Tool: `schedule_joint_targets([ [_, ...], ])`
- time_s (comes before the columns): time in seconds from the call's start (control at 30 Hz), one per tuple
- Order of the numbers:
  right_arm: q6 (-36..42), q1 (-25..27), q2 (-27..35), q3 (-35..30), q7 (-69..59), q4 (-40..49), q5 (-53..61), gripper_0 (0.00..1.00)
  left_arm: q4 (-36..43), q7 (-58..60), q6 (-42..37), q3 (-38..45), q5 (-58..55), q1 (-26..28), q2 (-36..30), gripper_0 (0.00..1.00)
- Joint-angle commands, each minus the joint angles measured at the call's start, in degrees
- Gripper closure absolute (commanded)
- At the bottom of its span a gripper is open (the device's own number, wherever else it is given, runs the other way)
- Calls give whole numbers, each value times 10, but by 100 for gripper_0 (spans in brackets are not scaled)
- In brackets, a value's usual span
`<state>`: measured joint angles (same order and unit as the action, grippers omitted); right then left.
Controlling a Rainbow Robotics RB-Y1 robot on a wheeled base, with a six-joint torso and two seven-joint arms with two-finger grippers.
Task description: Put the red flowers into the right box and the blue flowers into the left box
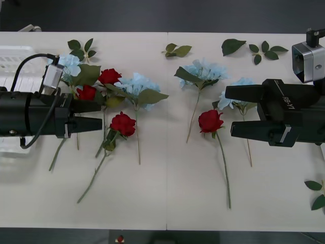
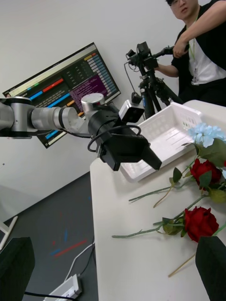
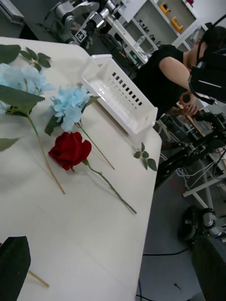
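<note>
four red flowers [image 1: 122, 123] and the blue flowers [image 1: 205, 70] lie loose on the white table [image 1: 167, 203]. left gripper [image 1: 96, 115] hovers spread open beside the left cluster, near the left box [image 1: 12, 61]. right gripper [image 1: 228, 111] hangs open, empty, beside a single rose. right box [image 3: 117, 94] sits at the table's edge.

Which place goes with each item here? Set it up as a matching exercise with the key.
Items:
1. left gripper
2. right gripper
3. left box
4. lone red rose

Places:
A. at the table's far left edge
B. right of the table's centre seam, before the open right gripper
C. open, beside the left cluster of roses
D. open, over pale blue flowers on the right

Pairs: 1-C, 2-D, 3-A, 4-B
</note>
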<state>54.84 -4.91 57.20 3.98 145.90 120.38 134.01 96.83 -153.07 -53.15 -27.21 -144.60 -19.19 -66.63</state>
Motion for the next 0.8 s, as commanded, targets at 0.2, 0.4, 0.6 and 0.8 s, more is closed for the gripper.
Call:
schedule_joint_targets([
  [0.2, 0, -13, 5, 1, 18, 9, 1, 0, -116, -19, -1, 10, 29, -81, -47, 0],
  [0.4, 0, -13, 5, 1, 18, 9, 1, 0, -182, 11, -10, 10, 118, -114, -47, 0],
  [0.6, -5, -15, 43, -26, 12, -4, 2, 0, -194, 189, -9, 11, 226, -133, -47, 0],
  [0.8, -34, -14, 91, -30, -78, -4, -2, 0, -152, 350, 30, 11, 355, -142, -46, 0],
])
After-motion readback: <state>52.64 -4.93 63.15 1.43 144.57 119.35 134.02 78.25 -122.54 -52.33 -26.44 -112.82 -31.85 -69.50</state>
